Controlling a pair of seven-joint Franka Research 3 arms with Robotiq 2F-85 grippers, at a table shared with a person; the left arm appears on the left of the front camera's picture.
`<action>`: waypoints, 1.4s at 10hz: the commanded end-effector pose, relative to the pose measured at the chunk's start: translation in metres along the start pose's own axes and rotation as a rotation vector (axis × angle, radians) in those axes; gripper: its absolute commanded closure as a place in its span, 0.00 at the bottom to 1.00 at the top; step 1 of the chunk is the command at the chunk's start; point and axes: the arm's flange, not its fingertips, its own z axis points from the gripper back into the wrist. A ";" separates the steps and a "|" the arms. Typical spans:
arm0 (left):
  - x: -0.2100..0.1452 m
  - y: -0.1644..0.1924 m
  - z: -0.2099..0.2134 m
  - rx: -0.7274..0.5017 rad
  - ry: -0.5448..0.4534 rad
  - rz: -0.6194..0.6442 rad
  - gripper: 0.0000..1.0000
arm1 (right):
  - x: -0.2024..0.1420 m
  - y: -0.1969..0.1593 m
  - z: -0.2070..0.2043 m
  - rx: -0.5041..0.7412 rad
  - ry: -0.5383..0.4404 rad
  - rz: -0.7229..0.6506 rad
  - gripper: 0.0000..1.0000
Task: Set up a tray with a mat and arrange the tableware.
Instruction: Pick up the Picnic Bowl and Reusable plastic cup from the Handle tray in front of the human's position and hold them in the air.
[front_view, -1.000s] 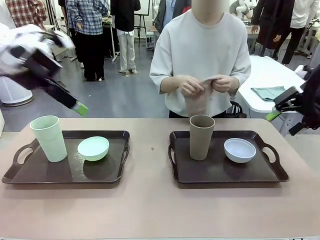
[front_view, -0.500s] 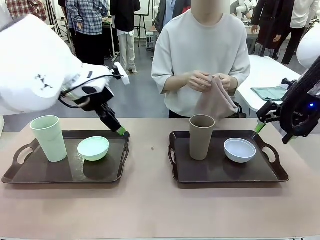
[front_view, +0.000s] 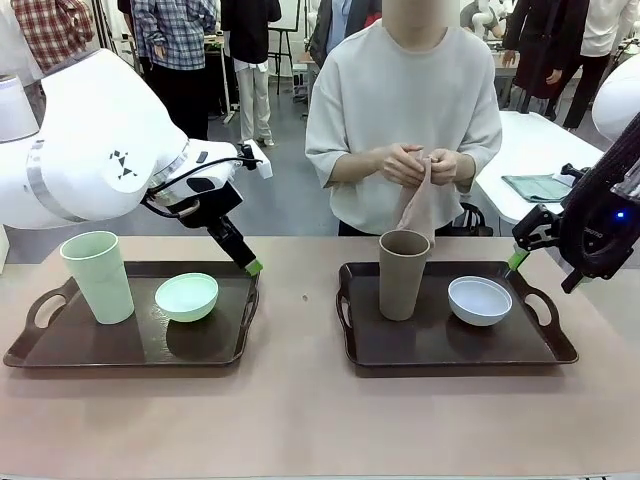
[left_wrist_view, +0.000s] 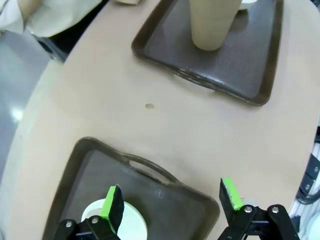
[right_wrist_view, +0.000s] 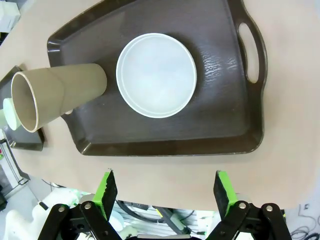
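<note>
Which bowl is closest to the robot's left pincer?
The mint green bowl on the left tray: the open left pincer hovers by that tray's far corner. The pale blue-white bowl sits on the other tray.

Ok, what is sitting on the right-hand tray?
A tan cup and a white bowl, standing apart, straight on the bare tray. The patches under their bases are covered.

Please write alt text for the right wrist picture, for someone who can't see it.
A dark tray on a beige table holds a pale bowl beside a tan tumbler, seen from above. The open right hand shows at the bottom.
</note>
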 end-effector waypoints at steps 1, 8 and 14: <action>-0.003 -0.007 0.004 0.017 -0.006 -0.013 0.00 | -0.002 0.002 -0.001 -0.012 -0.004 0.000 0.00; 0.047 0.020 -0.023 -0.303 -0.174 -0.294 0.00 | 0.038 0.022 -0.025 -0.100 -0.023 -0.004 0.00; 0.093 0.046 -0.096 -0.470 -0.329 -0.576 0.00 | 0.062 0.020 -0.053 -0.157 -0.014 0.119 0.00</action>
